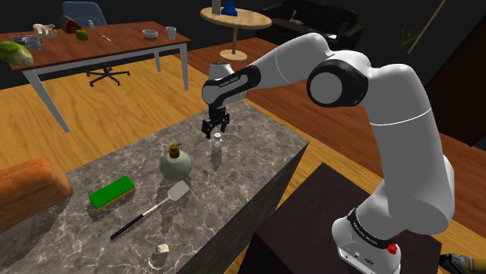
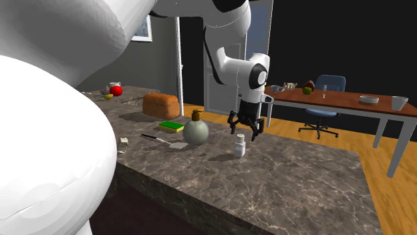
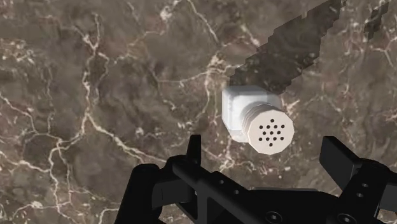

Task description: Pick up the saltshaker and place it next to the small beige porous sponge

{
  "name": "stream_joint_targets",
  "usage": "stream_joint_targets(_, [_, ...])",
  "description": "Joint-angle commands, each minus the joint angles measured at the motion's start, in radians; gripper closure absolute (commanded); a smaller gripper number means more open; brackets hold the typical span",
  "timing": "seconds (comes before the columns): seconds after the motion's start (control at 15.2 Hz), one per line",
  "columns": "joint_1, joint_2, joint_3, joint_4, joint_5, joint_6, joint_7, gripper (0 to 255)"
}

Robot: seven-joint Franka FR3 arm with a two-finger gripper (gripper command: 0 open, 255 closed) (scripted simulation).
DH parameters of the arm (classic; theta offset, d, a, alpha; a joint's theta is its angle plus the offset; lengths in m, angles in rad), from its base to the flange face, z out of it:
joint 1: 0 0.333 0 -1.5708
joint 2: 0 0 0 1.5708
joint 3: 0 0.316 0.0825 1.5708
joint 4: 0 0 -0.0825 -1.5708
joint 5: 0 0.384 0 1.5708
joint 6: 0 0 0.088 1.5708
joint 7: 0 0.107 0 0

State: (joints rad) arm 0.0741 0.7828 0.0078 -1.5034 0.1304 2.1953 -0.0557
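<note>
Wrist view puts our gripper (image 3: 264,147), fingers (image 3: 194,153) spread apart and touching nothing, above but offset from the upright saltshaker (image 3: 254,108), so we judge a straight descent won't suffice.

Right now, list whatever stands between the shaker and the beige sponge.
The head of the spatula lies about on the straight line across the counter to the sponge. The round bottle stands just beside that line. Nothing sits between the open fingers and the shaker.
</note>
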Motion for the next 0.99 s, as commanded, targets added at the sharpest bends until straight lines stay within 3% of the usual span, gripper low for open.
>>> stream_joint_targets(0.0, [0.001, 0.015, 0.001, -0.002, 0.001, 0.017, -0.001, 0])
stream_joint_targets(0.66, [0.002, 0.036, 0.002, -0.003, 0.002, 0.039, -0.002, 0])
stream_joint_targets(0.73, [0.002, 0.036, 0.002, -0.003, 0.002, 0.039, -0.002, 255])
stream_joint_targets(0.92, [0.002, 0.035, 0.002, -0.004, 0.002, 0.039, -0.002, 255])
